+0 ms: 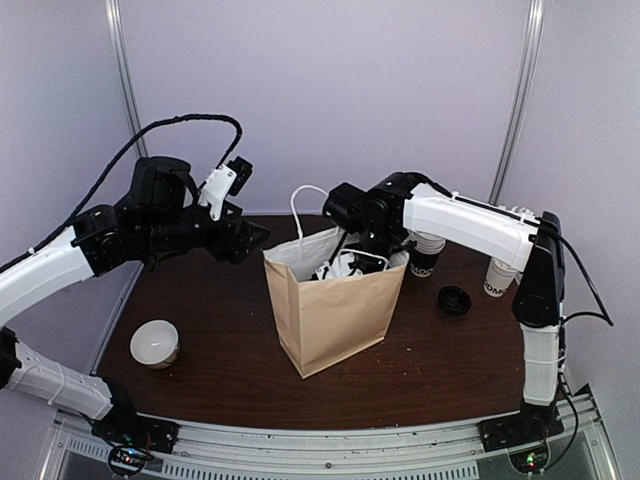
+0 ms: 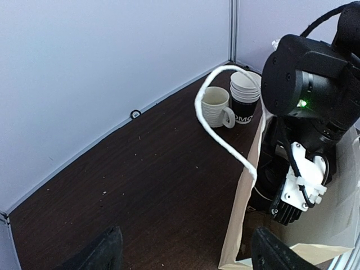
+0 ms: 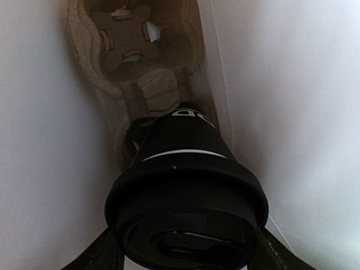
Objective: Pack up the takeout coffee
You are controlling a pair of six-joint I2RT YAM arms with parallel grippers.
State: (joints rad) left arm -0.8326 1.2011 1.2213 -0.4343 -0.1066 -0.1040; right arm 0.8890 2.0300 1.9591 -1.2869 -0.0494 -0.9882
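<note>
Coffee cup point(image 3: 185, 169) gripped by R hand point(image 3: 185, 253) inside bag point(image 1: 335, 305); L hand point(image 2: 188, 253) open, empty.

2 white arms point(image 1: 470, 222) (black joints point(image 1: 160, 185), cables point(image 1: 190, 122))

Ceramic mug point(image 2: 216, 107) beside stacked cups point(image 2: 245, 90) — loose lid point(image 1: 454, 299)

We see a matt brown paper bag point(image 1: 335, 310), a rough beige pulp tray point(image 3: 140, 50) and the faintly shiny black plastic lid point(image 3: 185, 225) of the takeout coffee point(image 3: 183, 149).
</note>
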